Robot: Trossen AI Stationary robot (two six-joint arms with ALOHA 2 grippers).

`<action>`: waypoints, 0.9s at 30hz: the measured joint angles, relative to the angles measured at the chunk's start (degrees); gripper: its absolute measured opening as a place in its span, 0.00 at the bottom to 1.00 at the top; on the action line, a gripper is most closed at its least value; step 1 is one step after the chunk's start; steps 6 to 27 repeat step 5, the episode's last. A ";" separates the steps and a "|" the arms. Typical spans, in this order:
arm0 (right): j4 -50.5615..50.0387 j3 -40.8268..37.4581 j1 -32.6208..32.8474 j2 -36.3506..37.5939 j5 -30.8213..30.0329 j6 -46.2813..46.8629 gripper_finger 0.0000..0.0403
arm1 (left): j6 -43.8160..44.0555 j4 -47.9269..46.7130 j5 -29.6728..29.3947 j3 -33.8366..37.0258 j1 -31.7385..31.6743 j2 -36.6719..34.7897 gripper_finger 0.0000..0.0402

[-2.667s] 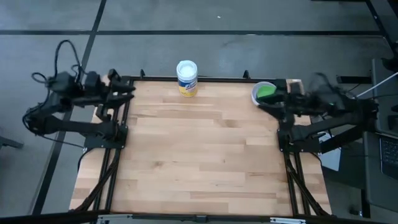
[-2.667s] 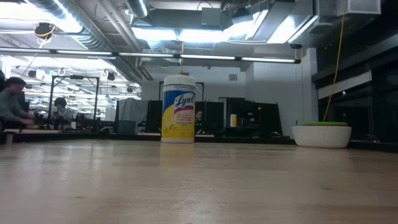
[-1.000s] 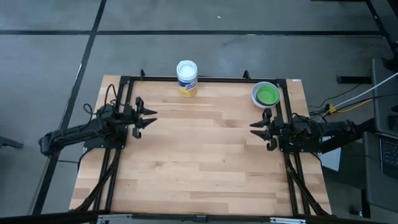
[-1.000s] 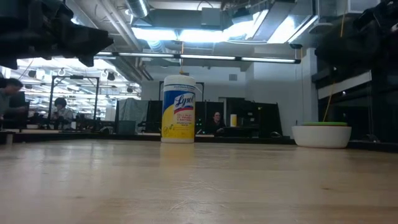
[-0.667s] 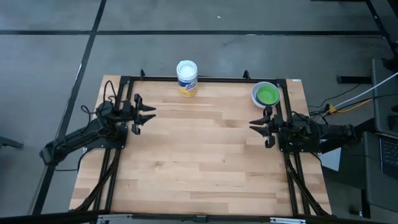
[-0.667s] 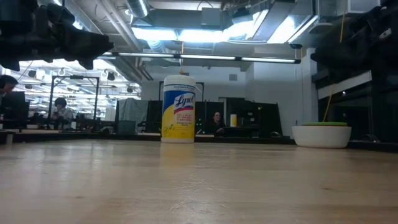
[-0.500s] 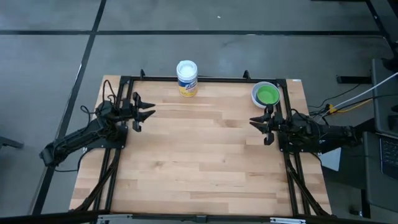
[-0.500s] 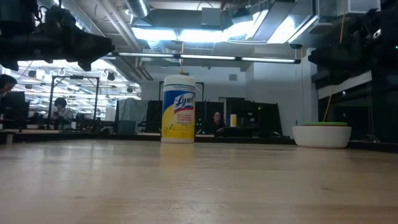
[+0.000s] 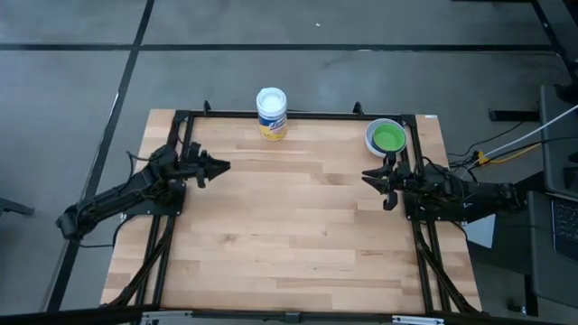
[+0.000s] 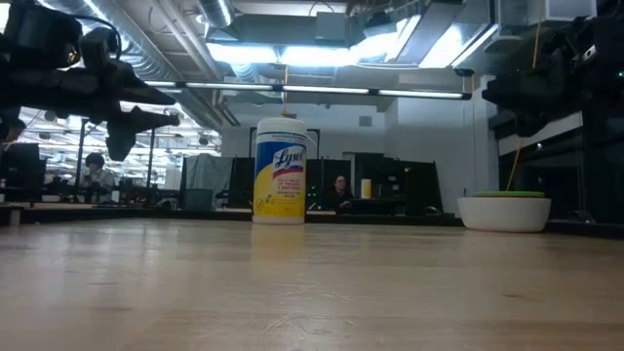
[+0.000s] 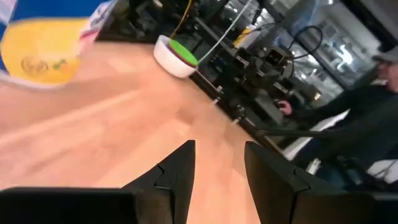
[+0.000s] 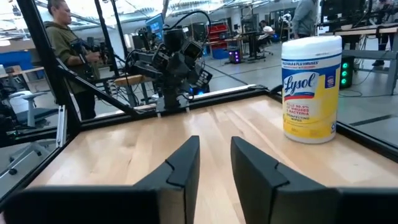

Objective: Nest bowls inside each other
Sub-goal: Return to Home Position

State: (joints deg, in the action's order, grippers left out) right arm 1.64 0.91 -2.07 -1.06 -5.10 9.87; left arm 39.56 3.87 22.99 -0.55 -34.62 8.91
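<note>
Wood in pale jointed planks, smooth and matte, makes up the tabletop [image 9: 298, 235]; clock directions here are read on the high view, with 12 o'clock at the far edge. A thin black metal frame [image 9: 325, 115] borders it and carries the arm bases. The left arm [image 9: 113, 197] lies low along the 9 o'clock side and the right arm [image 9: 470, 194] along the 3 o'clock side. Both are dark and jointed, and I judge they are kept to the margins so that the middle is free and the finished work is not knocked. A tall white cylindrical canister [image 9: 271, 113] with a glossy yellow label stands upright at 12 o'clock, well apart from the bowls and no part of the job. At about 1 o'clock, near the far corner and just inside the frame, sits the white bowl [image 9: 371, 137], round, shallow and smooth plastic. The green bowl [image 9: 388, 137] is seated inside it, its rim just above the white one in the low view. A pink-red bowl's rim shows between the green bowl and the white one; any other bowls are hidden, so the nest looks complete but I cannot count it. The left gripper [image 9: 217, 166] hovers at 10 o'clock, its angular dark fingers spread with a clear gap and holding nothing. The right gripper [image 9: 372, 179] hangs at 3 o'clock, near the nest but apart from it, its fingers parted more narrowly and also empty.
</note>
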 joint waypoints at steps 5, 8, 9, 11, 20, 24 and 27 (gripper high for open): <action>-0.01 0.00 0.00 0.00 0.00 0.00 0.27 | 2.44 -0.15 -0.85 -0.03 0.88 0.04 0.34; -0.01 0.00 0.00 0.00 0.00 0.00 0.27 | 2.44 -0.15 -0.85 -0.03 0.88 0.04 0.34; -0.01 0.00 0.00 0.00 0.00 0.00 0.27 | 2.44 -0.15 -0.85 -0.03 0.88 0.04 0.34; -0.01 0.00 0.00 0.00 0.00 0.00 0.27 | 2.44 -0.15 -0.85 -0.03 0.88 0.04 0.34; -0.01 0.00 0.00 0.00 0.00 0.00 0.27 | 2.44 -0.15 -0.85 -0.03 0.88 0.04 0.34; -0.01 0.00 0.00 0.00 0.00 0.00 0.27 | 2.44 -0.15 -0.85 -0.03 0.88 0.04 0.34; -0.01 0.00 0.00 0.00 0.00 0.00 0.27 | 2.44 -0.15 -0.85 -0.03 0.88 0.04 0.34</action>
